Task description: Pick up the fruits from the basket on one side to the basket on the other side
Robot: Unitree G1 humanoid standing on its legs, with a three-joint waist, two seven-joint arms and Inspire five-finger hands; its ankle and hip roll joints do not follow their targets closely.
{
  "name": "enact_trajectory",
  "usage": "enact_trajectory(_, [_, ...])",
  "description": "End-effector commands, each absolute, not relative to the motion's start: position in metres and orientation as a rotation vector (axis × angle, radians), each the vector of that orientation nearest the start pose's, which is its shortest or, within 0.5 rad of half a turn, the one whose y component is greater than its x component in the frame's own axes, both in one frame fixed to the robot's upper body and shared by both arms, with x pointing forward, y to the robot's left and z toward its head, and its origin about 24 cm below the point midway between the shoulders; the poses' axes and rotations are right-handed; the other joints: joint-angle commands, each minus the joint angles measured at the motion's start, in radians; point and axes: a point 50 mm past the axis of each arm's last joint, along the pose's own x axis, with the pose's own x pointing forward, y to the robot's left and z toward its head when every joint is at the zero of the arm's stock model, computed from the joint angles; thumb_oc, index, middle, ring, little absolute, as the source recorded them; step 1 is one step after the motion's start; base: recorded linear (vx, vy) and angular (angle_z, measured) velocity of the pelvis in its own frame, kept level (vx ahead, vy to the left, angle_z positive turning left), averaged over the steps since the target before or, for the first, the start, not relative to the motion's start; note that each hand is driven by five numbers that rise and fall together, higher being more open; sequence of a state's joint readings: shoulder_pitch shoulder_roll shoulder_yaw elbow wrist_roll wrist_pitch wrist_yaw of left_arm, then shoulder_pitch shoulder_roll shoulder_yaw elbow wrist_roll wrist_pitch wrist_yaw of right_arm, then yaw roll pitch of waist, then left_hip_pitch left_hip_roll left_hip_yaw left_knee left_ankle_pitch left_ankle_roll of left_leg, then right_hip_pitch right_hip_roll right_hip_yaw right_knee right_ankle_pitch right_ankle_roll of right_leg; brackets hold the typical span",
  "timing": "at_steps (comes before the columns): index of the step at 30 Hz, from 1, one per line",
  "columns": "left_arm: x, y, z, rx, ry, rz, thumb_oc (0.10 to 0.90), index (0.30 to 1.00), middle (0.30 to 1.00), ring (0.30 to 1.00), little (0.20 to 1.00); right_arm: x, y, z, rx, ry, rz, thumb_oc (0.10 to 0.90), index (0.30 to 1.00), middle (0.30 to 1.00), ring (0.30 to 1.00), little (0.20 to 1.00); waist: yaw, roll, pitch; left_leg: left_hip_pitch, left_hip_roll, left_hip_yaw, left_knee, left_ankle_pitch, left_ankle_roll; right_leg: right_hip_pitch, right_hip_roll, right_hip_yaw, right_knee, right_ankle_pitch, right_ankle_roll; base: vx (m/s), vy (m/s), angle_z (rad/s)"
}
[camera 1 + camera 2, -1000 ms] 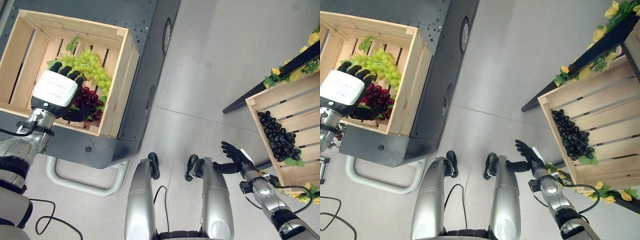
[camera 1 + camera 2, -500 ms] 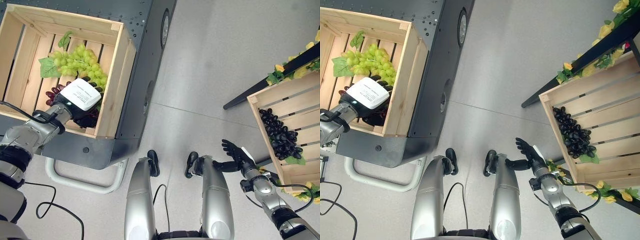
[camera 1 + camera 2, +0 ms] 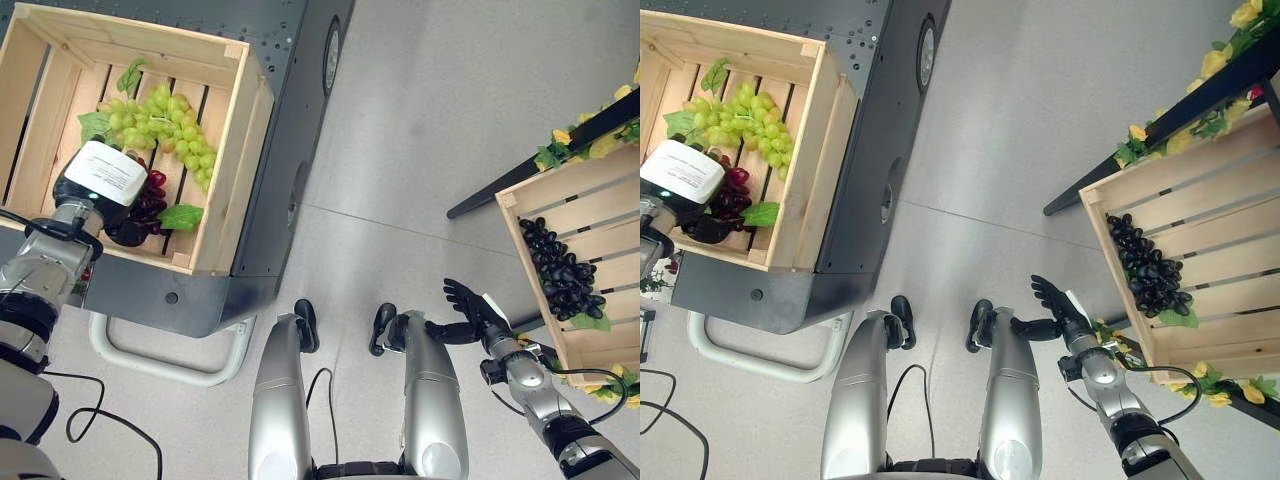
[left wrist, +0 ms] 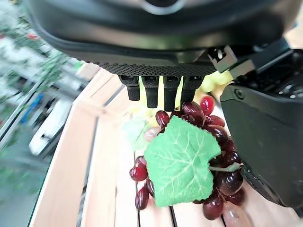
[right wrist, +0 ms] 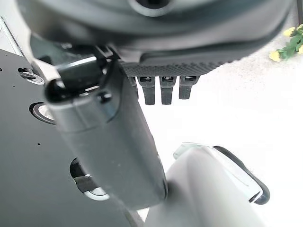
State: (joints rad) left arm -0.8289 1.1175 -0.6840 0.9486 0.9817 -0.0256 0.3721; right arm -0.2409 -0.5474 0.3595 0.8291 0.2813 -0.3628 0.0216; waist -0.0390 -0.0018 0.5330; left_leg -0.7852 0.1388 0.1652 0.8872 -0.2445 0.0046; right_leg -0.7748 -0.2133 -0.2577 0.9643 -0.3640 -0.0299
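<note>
Left hand (image 3: pixel 100 180) in left crate (image 3: pixel 235 150), fingers (image 4: pixel 156 90) spread over red grapes (image 4: pixel 208 142) near its front edge; green grapes (image 3: pixel 165 125) behind. Right hand (image 3: pixel 470 305) idle over floor, fingers relaxed apart; black grapes (image 3: pixel 560 270) in right crate (image 3: pixel 590 205)

From head height we look steeply down through two eyes sharing both crates and floor, while each wrist camera peers closely along its hand, the left into the left crate (image 3: pixel 240 130).
</note>
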Motion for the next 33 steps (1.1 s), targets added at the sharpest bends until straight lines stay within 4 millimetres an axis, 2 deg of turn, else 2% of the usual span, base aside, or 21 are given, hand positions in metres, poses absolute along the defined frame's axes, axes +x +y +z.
enact_trajectory(1, [0.307,0.411,0.241,2.223,0.106,0.637,0.800,0.900,0.900,0.900,0.900,0.249,-0.267,-0.028,-0.466,0.301,0.111,0.800,0.900,0.900,0.900,0.900,-0.009,0.021,-0.013,0.099,-0.032,0.077,-0.067,-0.092,0.044,0.044,0.004,0.033,-0.092,0.075,0.050,0.00,0.000,0.00])
enact_trajectory(8, [0.309,0.409,0.239,2.213,0.082,0.589,0.800,0.900,0.900,0.900,0.900,0.250,-0.266,-0.027,-0.465,0.293,0.114,0.800,0.900,0.900,0.900,0.900,-0.009,0.022,-0.013,0.096,-0.033,0.079,-0.069,-0.093,0.044,0.040,0.005,0.034,-0.093,0.075,0.049,0.00,0.000,0.00])
enact_trajectory(9, [0.314,0.402,0.232,2.207,0.054,0.509,0.800,0.900,0.900,0.900,0.900,0.250,-0.266,-0.026,-0.465,0.293,0.109,0.800,0.900,0.900,0.900,0.900,-0.010,0.020,-0.013,0.092,-0.033,0.079,-0.065,-0.094,0.046,0.034,0.004,0.033,-0.087,0.074,0.049,0.00,0.000,0.00])
enact_trajectory(12, [0.317,0.396,0.225,2.204,0.030,0.429,0.800,0.900,0.900,0.900,0.900,0.250,-0.266,-0.026,-0.466,0.292,0.105,0.800,0.900,0.900,0.900,0.900,-0.011,0.020,-0.013,0.092,-0.033,0.079,-0.069,-0.093,0.046,0.033,0.005,0.034,-0.089,0.075,0.051,0.00,0.000,0.00])
enact_trajectory(24, [0.323,0.386,0.202,2.173,0.085,0.249,0.800,0.900,0.900,0.900,0.900,0.252,-0.269,-0.022,-0.475,0.276,0.093,0.800,0.900,0.900,0.900,0.900,-0.011,0.012,-0.013,0.062,-0.028,0.081,-0.070,-0.087,0.046,0.008,0.006,0.028,-0.094,0.084,0.052,0.00,0.000,0.00])
enact_trajectory(30, [0.321,0.396,0.194,2.213,0.292,0.254,0.800,0.900,0.900,0.900,0.900,0.256,-0.271,-0.015,-0.465,0.245,0.088,0.800,0.900,0.900,0.900,0.900,-0.013,0.000,-0.013,0.026,-0.024,0.082,-0.069,-0.081,0.046,-0.024,0.008,0.024,-0.096,0.091,0.052,0.00,0.005,0.00])
enact_trajectory(33, [0.312,0.412,0.184,2.260,0.511,0.293,0.800,0.900,0.900,0.900,0.900,0.259,-0.270,-0.008,-0.451,0.215,0.094,0.800,0.900,0.900,0.900,0.900,-0.014,-0.005,-0.013,0.004,-0.025,0.081,-0.066,-0.078,0.044,-0.045,0.010,0.023,-0.095,0.097,0.052,-0.01,0.010,0.00])
